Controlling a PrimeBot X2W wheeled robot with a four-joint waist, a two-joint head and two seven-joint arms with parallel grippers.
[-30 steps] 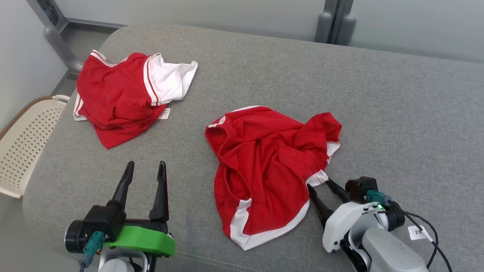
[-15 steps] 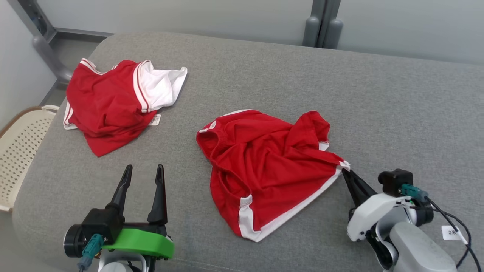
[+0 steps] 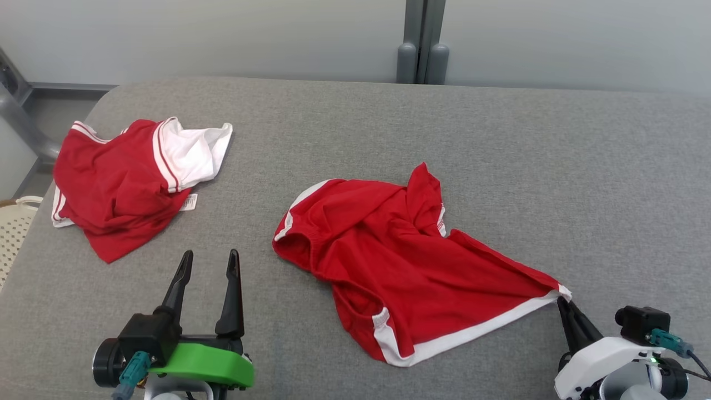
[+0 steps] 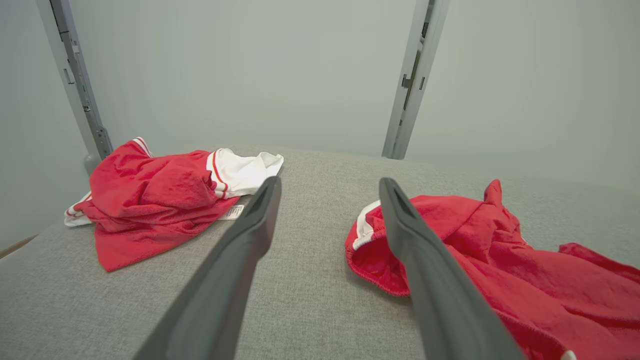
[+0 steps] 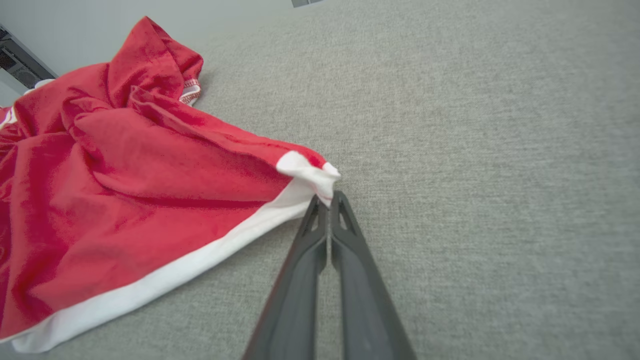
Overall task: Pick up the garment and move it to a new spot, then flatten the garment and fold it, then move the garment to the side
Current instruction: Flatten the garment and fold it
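right pincer (image 3: 562,304) is pinching shut on the white-hemmed corner of the red shorts (image 3: 411,266), cloth pulling taut toward it. shorts are lying mid grey padded surface (image 3: 555,166). left pincer (image 3: 210,255) is hovering wide, holding nothing. second red-and-white garment (image 3: 111,183) is lying crumpled far left.

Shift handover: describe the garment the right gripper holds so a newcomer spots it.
Two red garments lie on the grey padded surface. It is the middle garment, its white-trimmed corner pinched by the right gripper. The other garment, far left, has a big white panel; this has only white edging.
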